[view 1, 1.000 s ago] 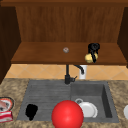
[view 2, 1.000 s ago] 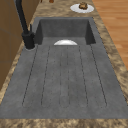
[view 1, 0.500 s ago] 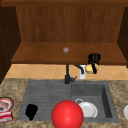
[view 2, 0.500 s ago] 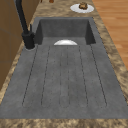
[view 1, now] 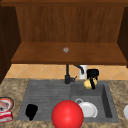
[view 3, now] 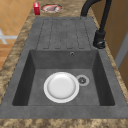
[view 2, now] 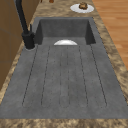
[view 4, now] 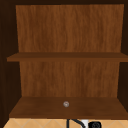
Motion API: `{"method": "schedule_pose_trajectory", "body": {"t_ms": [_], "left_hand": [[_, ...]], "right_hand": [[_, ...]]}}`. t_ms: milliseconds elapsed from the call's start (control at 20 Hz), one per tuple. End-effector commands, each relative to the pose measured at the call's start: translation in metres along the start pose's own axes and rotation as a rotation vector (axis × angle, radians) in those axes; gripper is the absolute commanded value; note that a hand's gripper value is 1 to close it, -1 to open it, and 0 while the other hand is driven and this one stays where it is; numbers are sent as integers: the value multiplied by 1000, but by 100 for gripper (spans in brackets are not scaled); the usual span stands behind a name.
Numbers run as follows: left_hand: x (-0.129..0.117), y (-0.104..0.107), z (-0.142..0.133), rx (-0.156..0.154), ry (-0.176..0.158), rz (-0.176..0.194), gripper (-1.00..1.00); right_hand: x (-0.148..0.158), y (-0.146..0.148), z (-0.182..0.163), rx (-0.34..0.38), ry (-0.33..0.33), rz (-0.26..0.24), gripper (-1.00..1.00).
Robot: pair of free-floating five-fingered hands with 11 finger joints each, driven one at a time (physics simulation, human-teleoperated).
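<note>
In the front view my right hand (view 1: 92,74) hangs above the sink basin's back edge, just right of the black faucet (view 1: 67,75). Its fingers are curled round a small yellow object (view 1: 87,84) that hangs under it. The top of this hand also shows at the bottom of the upper view (view 4: 94,124). My left hand (view 1: 31,111) hovers over the left part of the drainboard (view 1: 47,92). A white plate (view 3: 61,87) lies flat in the basin beside the drain (view 3: 82,80). A big red ball (view 1: 67,115) shows at the sink's front edge.
A small round grey thing (view 1: 66,50) lies on the lower wooden shelf (view 1: 37,53). On the left counter are a red box (view 3: 36,8) and a plate of food (view 3: 51,8). Another plate with brown food (view 2: 82,7) sits on the right counter.
My right hand has come down with the yellow object from shelf height to just above the basin's back edge. The left hand has not moved.
</note>
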Motion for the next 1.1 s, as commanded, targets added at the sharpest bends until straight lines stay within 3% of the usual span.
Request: {"method": "schedule_pose_trajectory", "body": {"t_ms": [0,100,450,1050], "left_hand": [[0,0,0,0,0,0,0],[0,0,0,0,0,0,0],[0,0,0,0,0,0,0],[0,0,0,0,0,0,0]], "right_hand": [[2,28,-12,-11,73,-36,100],[5,42,-25,19,33,-34,100],[5,89,-76,79,39,-41,100],[9,149,-189,86,22,-39,100]]}}
